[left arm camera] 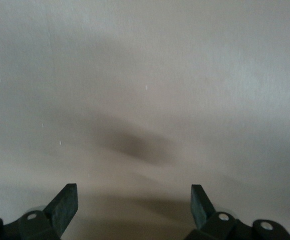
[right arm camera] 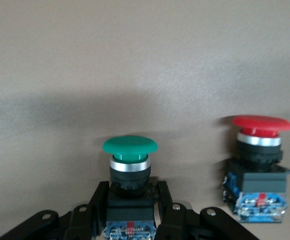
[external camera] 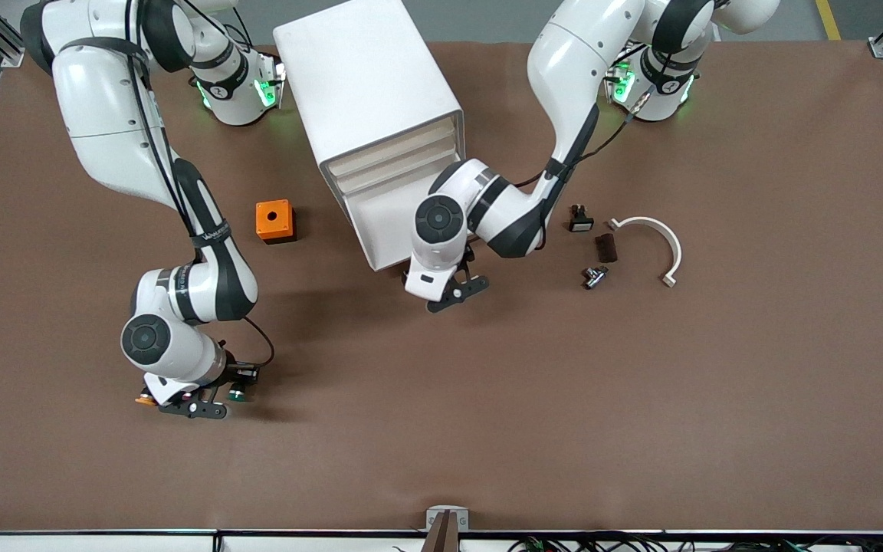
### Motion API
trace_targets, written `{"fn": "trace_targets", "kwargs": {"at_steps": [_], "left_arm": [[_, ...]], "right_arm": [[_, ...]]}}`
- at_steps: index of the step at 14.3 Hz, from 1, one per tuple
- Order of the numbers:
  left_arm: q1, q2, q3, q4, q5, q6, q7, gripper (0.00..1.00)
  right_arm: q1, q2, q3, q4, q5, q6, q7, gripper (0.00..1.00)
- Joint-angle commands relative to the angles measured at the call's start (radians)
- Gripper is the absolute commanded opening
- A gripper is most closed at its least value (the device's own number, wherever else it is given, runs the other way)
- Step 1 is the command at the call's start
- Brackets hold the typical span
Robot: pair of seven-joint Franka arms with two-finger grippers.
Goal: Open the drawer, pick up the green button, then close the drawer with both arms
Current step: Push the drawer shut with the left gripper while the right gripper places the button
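The green-capped button [right arm camera: 130, 165] sits between my right gripper's [right arm camera: 130, 192] fingers, which press on its black body. In the front view this gripper [external camera: 195, 409] is low over the table at the right arm's end, and the green cap [external camera: 237, 395] shows beside it. The white cabinet [external camera: 365, 84] stands at the table's middle, with its lowest drawer [external camera: 380, 230] pulled out. My left gripper [external camera: 457, 291] is open and empty at that drawer's front edge. In the left wrist view the gripper [left arm camera: 134, 205] faces a plain cream-white surface [left arm camera: 145, 75].
A red-capped button [right arm camera: 257, 165] sits close beside the green one; an orange-red cap [external camera: 144, 399] shows by the right gripper. An orange box [external camera: 274, 221] stands beside the cabinet. A small black part [external camera: 581, 220], a dark block [external camera: 605, 247], a metal piece [external camera: 595, 276] and a white curved bracket [external camera: 652, 238] lie toward the left arm's end.
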Motion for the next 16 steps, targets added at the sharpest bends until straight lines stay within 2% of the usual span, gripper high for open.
{"fn": "trace_targets", "kwargs": {"at_steps": [1,5,6,7,8,9,12,16], "left_arm": [[-0.040,-0.056,0.007,-0.058,0.023,-0.019,-0.019,0.99],[-0.088,-0.094,0.000,-0.092,0.014,-0.027,-0.046,1.00],[-0.095,-0.093,-0.011,-0.093,0.012,-0.027,-0.063,1.00],[-0.097,-0.093,-0.031,-0.101,0.012,-0.026,-0.075,1.00],[-0.097,-0.093,-0.051,-0.107,0.009,-0.025,-0.088,0.99],[-0.097,-0.093,-0.072,-0.116,0.008,-0.025,-0.104,1.00],[-0.096,-0.080,-0.099,-0.119,0.000,-0.025,-0.132,1.00],[-0.094,-0.079,-0.099,-0.128,-0.146,-0.025,-0.117,0.99]], "right_arm": [[-0.034,0.037,0.013,0.053,-0.024,-0.018,-0.041,0.01],[-0.033,0.046,0.014,0.053,-0.018,-0.015,-0.030,0.05],[-0.031,0.049,0.014,0.053,-0.018,-0.013,-0.030,0.09],[-0.030,0.052,0.014,0.055,-0.018,-0.012,-0.030,0.31],[-0.028,0.054,0.014,0.055,-0.019,-0.010,-0.035,0.97],[-0.029,0.054,0.014,0.056,-0.024,-0.012,-0.042,1.00],[-0.023,0.047,0.014,0.087,-0.048,-0.041,-0.059,1.00],[-0.031,0.025,0.014,0.202,-0.073,-0.252,-0.093,1.00]]}}
